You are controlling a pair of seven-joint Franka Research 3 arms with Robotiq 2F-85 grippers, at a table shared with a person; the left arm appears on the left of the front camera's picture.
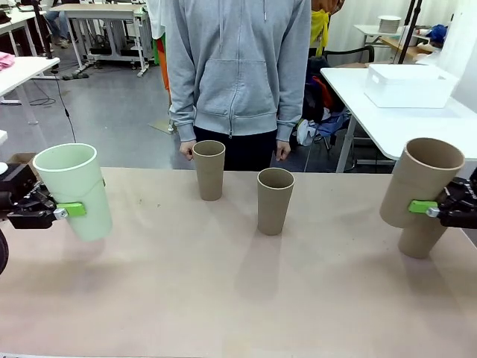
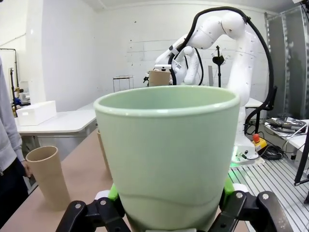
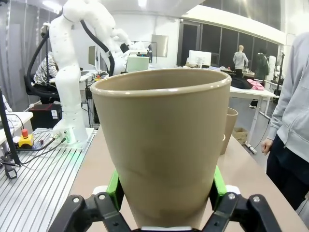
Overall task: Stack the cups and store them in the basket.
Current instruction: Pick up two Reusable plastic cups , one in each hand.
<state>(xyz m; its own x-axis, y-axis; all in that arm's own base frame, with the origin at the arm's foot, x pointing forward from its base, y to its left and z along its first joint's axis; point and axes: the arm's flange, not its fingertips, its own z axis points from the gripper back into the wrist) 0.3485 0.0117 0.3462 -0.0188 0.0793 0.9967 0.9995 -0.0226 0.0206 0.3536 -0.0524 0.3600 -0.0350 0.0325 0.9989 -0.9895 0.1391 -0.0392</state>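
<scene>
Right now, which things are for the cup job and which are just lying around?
For the job: mint-green cup in the left fingers; tan cup in the right fingers; three tan cups standing on the table; white bin on the side table, likely the basket.
Just lying about: pink cloth, far left; bags under the side table.

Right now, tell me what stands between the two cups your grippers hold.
Front view: two upright tan cups, apart, stand on the table between the mint cup in the left gripper and the held tan cup in the right gripper.
</scene>
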